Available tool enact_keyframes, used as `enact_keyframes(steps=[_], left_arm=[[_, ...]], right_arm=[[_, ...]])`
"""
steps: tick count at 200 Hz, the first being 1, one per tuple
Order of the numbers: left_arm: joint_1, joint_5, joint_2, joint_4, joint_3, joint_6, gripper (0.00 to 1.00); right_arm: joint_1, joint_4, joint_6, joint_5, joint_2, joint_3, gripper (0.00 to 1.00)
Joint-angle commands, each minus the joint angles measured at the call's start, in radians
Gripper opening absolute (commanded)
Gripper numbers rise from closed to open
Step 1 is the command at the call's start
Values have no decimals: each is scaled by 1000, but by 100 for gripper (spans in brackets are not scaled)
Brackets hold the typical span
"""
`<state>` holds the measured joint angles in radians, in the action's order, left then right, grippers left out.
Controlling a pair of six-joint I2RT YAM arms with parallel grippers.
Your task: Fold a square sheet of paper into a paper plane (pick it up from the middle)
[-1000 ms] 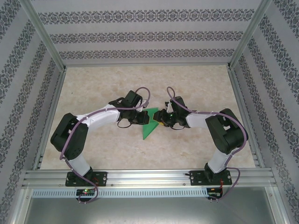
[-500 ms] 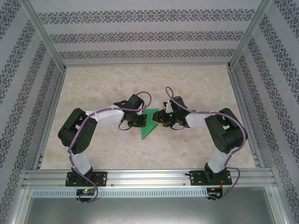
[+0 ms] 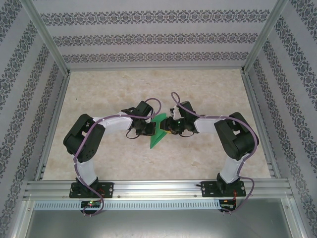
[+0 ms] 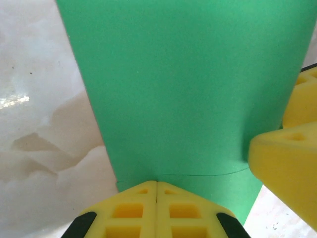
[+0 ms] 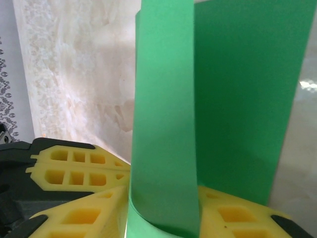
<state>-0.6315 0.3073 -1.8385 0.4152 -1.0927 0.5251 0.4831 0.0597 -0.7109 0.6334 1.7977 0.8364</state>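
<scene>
The green sheet of paper (image 3: 157,135), folded to a narrow pointed shape, is propped up at mid-table between both grippers. My left gripper (image 3: 150,128) is at its left side. In the left wrist view the paper (image 4: 188,89) spreads ahead, with a faint crease near my left gripper (image 4: 156,184), whose yellow jaws are shut and touch the paper at their tips. My right gripper (image 3: 167,126) is at its right side. In the right wrist view a curled flap of the paper (image 5: 163,124) stands between the jaws of my right gripper (image 5: 163,218), which are part open.
The marbled tabletop (image 3: 208,94) is fenced by aluminium posts and patterned walls. A metal rail (image 3: 158,188) runs along the near edge, carrying both arm bases. The right gripper's yellow fingers (image 4: 287,148) sit close beside the left gripper's.
The left arm has come down and its jaws have closed a little further. The right gripper has shifted only slightly. The green paper looks narrower and more upright.
</scene>
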Motion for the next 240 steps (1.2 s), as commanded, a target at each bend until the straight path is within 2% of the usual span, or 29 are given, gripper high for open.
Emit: enact_keyframes(steps=[1, 35, 71, 145, 168, 183, 198, 217, 240], left_arm=[[-10, -10, 6, -19, 8, -8, 4], [-11, -3, -5, -26, 16, -10, 4], [-10, 0, -6, -24, 14, -11, 4], [-10, -2, -10, -27, 16, -10, 4], [-10, -2, -7, -27, 14, -8, 4], [-10, -3, -1, -27, 14, -8, 4], [-11, 0, 15, -33, 21, -9, 6], [-10, 6, 61, -55, 45, -11, 13], [-14, 15, 120, -77, 83, -10, 20]], right_arm=[[-13, 25, 0, -26, -55, -36, 41], [-20, 129, -66, 51, -67, -56, 44], [-9, 173, -101, 28, -46, -52, 45], [9, 33, 50, 75, 13, 12, 39], [12, 4, 64, 73, 30, 34, 29], [12, -19, 68, 57, 33, 41, 27], [14, -40, 70, 41, 32, 46, 18], [17, -52, 61, 22, 29, 45, 10], [20, -50, 29, -4, 19, 36, 8]])
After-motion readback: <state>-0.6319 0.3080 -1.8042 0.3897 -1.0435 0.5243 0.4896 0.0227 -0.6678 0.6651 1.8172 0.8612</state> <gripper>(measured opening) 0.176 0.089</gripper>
